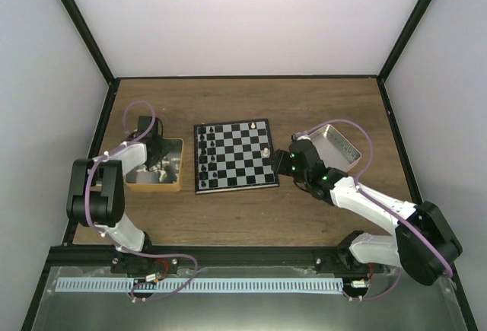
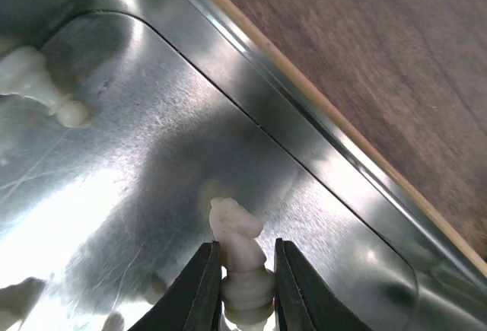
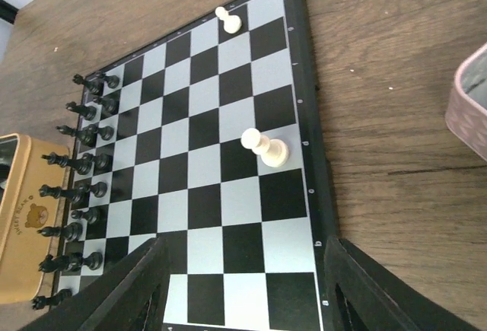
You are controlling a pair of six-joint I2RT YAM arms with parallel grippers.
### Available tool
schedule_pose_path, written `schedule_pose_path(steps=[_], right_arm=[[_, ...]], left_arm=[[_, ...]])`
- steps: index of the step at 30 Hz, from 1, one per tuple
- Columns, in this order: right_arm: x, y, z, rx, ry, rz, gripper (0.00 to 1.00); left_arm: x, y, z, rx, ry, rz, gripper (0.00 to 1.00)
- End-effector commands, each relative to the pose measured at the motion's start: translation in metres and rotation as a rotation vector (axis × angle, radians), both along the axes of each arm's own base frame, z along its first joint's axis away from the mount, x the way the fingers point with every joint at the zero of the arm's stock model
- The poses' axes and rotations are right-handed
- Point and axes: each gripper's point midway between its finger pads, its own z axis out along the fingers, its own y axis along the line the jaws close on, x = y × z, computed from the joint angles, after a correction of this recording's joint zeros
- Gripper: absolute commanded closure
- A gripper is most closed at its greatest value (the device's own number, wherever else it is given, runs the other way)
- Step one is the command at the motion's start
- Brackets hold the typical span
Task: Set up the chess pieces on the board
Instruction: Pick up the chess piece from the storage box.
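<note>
The left hand (image 2: pixel 243 274) pinches a white knight (image 2: pixel 237 228) in the tin (image 2: pixel 152 118) (pick-up step). Next: lift straight, carry to the board (image 1: pixel 242 157); right hand (image 3: pixel 247 285) hangs open.

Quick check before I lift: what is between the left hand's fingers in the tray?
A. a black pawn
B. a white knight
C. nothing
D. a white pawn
B: the left wrist view shows a white knight on the floor of the metal tray, with its base caught between the two fingers of the left hand.
</note>
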Motion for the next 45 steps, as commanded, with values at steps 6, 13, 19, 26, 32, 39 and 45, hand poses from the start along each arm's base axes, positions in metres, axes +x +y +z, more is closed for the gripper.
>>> schedule_pose_path(steps=[6, 13, 19, 26, 32, 39, 45], right_arm=[[0.011, 0.037, 0.047, 0.158, -0.092, 0.120, 0.43], [0.013, 0.060, 0.073, 0.280, -0.115, 0.175, 0.43], [0.004, 0.080, 0.092, 0.357, -0.156, 0.260, 0.42], [-0.017, 0.105, 0.118, 0.462, -0.212, 0.426, 0.42], [-0.026, 0.116, 0.120, 0.487, -0.225, 0.485, 0.44], [-0.032, 0.134, 0.118, 0.500, -0.212, 0.528, 0.45], [-0.025, 0.134, 0.106, 0.448, -0.187, 0.458, 0.54]], left_arm=[[-0.011, -0.028, 0.056, -0.168, -0.189, -0.004, 0.83], [-0.022, -0.071, 0.104, -0.346, -0.313, -0.041, 0.83], [-0.026, -0.123, 0.140, -0.491, -0.384, -0.118, 0.83], [-0.032, -0.188, 0.169, -0.737, -0.451, -0.152, 0.83], [-0.038, -0.216, 0.176, -0.884, -0.412, -0.111, 0.83], [-0.052, -0.243, 0.163, -0.982, -0.340, -0.073, 0.83], [-0.063, -0.261, 0.146, -1.044, -0.245, -0.049, 0.83]])
